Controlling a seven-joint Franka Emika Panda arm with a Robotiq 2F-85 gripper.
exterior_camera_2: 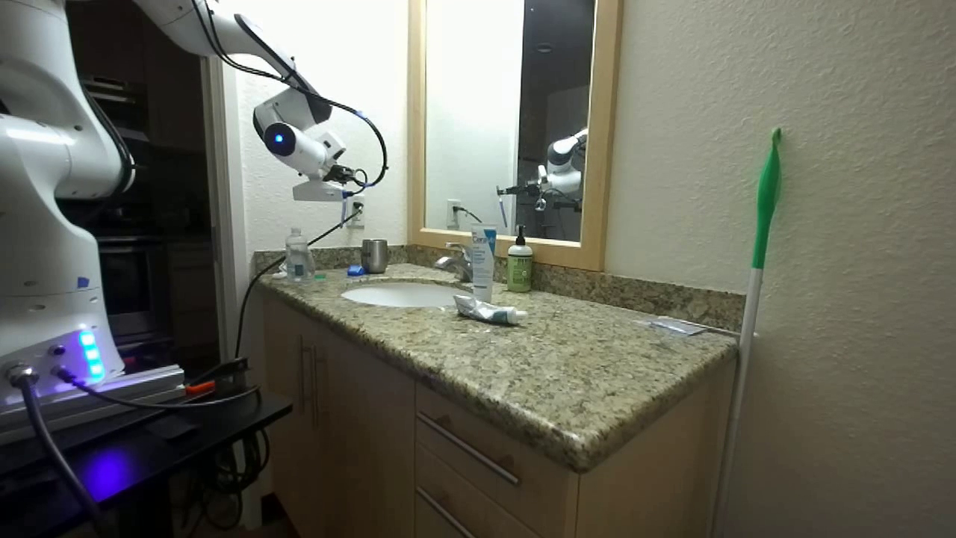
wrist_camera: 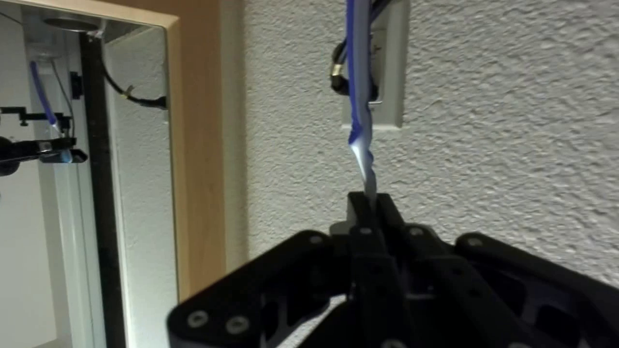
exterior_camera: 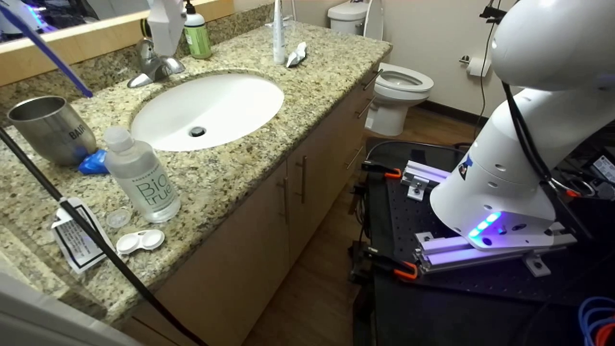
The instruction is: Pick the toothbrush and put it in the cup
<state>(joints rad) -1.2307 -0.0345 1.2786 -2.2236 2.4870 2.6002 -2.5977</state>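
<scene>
Toothbrush (wrist_camera: 360, 99) aloft; blue object (exterior_camera: 93, 163), bottle (exterior_camera: 142, 179) near cup (exterior_camera: 55, 132).

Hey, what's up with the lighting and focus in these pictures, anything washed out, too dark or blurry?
In an exterior view the sink looks nearly washed out; in an exterior view part of the wall is blown white while the doorway is very dark; in the wrist view the gripper is mostly dark silhouette and the toothbrush looks slightly soft, its edges ragged.

Your smooth white jointed arm (exterior_camera_2: 170, 25) is outstretched, and your black two-fingered claw (wrist_camera: 371, 198) points roughly level, its fingertips (wrist_camera: 358, 206) pinched nearly together.
</scene>
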